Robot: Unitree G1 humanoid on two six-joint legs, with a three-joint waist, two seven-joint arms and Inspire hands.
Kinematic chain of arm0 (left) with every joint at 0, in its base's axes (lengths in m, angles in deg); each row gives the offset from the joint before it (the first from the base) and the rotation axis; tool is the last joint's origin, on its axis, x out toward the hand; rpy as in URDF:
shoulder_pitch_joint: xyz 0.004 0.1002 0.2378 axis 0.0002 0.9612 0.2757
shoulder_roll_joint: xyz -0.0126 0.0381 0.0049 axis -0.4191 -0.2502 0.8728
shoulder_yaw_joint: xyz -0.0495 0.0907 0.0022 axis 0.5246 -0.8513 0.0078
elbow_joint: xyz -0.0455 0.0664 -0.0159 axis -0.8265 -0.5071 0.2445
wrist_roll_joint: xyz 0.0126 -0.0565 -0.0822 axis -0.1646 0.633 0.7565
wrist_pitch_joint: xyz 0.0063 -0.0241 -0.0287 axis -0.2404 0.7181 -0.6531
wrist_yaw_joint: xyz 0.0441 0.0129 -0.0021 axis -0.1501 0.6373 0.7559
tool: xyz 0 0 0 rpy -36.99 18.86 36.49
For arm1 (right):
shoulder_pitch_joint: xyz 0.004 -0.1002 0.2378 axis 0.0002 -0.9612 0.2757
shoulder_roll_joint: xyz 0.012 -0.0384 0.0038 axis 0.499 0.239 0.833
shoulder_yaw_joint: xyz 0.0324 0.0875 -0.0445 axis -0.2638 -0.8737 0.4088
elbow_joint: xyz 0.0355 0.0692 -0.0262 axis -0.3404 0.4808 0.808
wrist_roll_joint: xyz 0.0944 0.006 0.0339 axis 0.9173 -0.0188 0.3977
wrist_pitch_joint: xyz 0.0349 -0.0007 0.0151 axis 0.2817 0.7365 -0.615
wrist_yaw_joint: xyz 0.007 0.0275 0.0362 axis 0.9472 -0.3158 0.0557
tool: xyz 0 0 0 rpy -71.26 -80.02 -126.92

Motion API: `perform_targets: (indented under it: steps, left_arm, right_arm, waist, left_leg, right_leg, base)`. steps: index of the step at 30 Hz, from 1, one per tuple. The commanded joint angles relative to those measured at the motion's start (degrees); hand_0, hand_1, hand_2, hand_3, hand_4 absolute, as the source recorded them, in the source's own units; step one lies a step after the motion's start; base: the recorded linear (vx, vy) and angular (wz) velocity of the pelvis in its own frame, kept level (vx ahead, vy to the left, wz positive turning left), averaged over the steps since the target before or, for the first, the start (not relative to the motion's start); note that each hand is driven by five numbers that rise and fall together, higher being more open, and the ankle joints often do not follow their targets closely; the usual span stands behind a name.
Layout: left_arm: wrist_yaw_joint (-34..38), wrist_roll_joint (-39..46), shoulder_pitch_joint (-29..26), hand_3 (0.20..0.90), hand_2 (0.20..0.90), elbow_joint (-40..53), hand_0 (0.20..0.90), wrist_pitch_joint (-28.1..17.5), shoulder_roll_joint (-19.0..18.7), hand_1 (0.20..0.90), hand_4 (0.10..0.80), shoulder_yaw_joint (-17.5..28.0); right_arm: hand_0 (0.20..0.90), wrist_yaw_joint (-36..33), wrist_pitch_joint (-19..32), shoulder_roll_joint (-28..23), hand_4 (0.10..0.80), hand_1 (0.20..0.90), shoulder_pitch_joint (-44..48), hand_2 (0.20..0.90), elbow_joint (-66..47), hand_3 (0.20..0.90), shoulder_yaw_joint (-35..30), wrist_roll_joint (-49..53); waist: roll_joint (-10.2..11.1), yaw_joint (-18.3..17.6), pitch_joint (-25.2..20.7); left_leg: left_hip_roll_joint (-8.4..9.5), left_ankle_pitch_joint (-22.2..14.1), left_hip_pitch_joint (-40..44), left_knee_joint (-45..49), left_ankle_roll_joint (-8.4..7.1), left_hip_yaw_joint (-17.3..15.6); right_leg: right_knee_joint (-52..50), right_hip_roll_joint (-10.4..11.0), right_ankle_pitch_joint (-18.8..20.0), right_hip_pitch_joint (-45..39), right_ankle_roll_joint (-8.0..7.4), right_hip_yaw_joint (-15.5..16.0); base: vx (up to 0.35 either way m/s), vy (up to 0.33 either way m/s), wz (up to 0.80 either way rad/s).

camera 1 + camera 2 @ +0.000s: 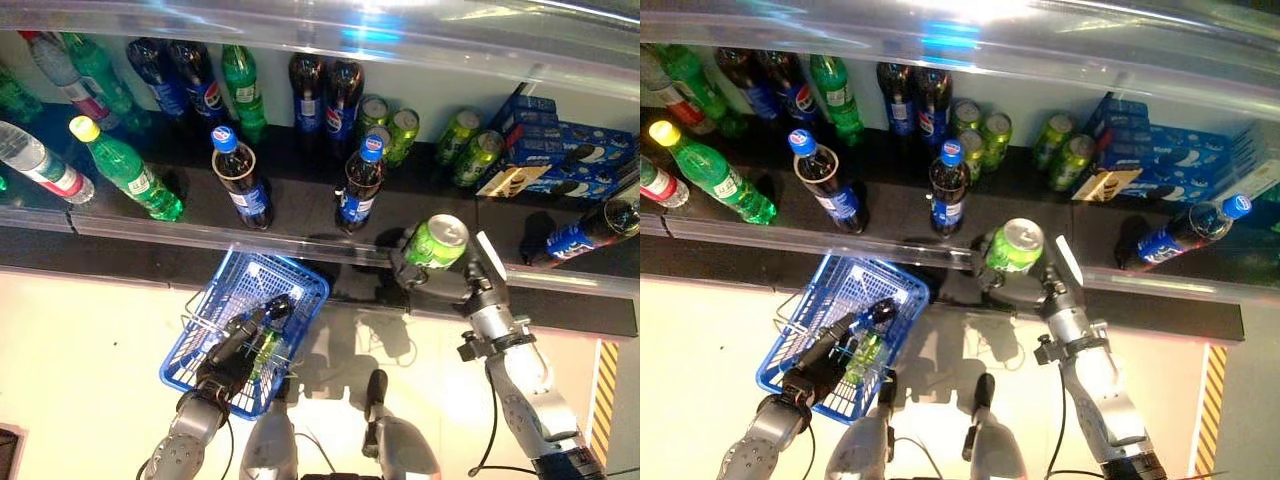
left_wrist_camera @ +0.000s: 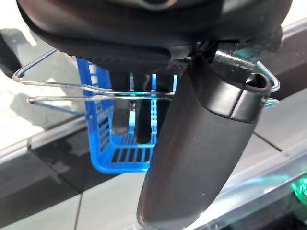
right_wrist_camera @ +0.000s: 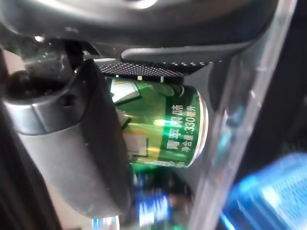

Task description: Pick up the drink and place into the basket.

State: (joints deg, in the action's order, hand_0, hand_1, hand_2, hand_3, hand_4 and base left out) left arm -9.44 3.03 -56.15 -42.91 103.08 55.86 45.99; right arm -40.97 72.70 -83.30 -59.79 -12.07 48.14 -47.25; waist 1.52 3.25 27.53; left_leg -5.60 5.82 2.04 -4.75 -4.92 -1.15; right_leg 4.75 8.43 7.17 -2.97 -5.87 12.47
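My right hand [image 1: 478,288] is shut on a green drink can [image 1: 437,242], holding it at the front edge of the shelf, just above the clear rail. The right wrist view shows the can [image 3: 168,129] gripped between thumb [image 3: 72,158] and fingers. Lower left, my left hand [image 1: 232,352] is curled round the wire handle [image 2: 96,91] of a blue plastic basket [image 1: 235,280], which hangs over the floor. A green bottle [image 1: 268,345] lies in the basket, partly hidden by that hand.
The black shelf [image 1: 300,215] carries cola bottles [image 1: 240,180], green bottles [image 1: 130,165], green cans [image 1: 470,150] and blue biscuit boxes [image 1: 560,155]. A clear rail [image 1: 200,232] runs along its front. Yellow-black tape [image 1: 605,400] marks the floor at the right.
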Motion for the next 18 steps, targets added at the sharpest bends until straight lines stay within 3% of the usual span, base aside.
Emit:
perform_targets:
  steps: [1, 10, 18]
  left_arm:
    - [-4.97, 0.56, 1.79, 0.2, 0.3, 15.37, 0.3, -3.82, -6.08, 0.3, 0.1, -1.15]
    - [-5.33, 2.83, -0.13, 0.2, 0.3, 18.28, 0.3, -2.62, -8.5, 0.3, 0.1, -6.72]
    - [-9.34, 4.25, -0.44, 0.2, 0.3, 21.85, 0.3, 1.37, -10.48, 0.3, 0.1, -10.64]
  right_arm:
    - [0.3, 4.68, 4.01, -0.98, 0.1, 0.3, -2.71, 0.3, -6.42, 0.2, 6.96, 2.44]
    - [0.3, 1.45, 3.79, 0.13, 0.1, 0.3, 3.23, 0.3, -2.91, 0.2, 17.93, 1.07]
    - [0.3, -3.1, 4.7, 2.39, 0.1, 0.3, 7.7, 0.3, 1.16, 0.2, 25.35, -1.32]
  waist:
    - [-1.93, 1.54, -19.27]
    - [-3.18, 4.23, -18.82]
    - [-4.08, 7.4, -18.26]
  left_leg:
    - [0.85, -3.78, 0.2, 0.91, 0.28, -0.67]
    - [1.73, -3.54, -0.13, 1.1, 0.24, 1.95]
    - [2.61, -3.22, -1.23, 1.68, 0.3, 4.68]
  right_leg:
    - [-3.12, 2.39, -6.38, -2.98, -2.93, 1.41]
    - [-3.41, 3.37, -6.57, -3.74, -3.06, 3.39]
    - [-3.72, 4.43, -6.56, -4.22, -3.41, 5.1]
  base:
    - [0.034, 0.061, 0.13]
    - [0.018, 0.058, 0.18]
    - [0.002, 0.047, 0.15]
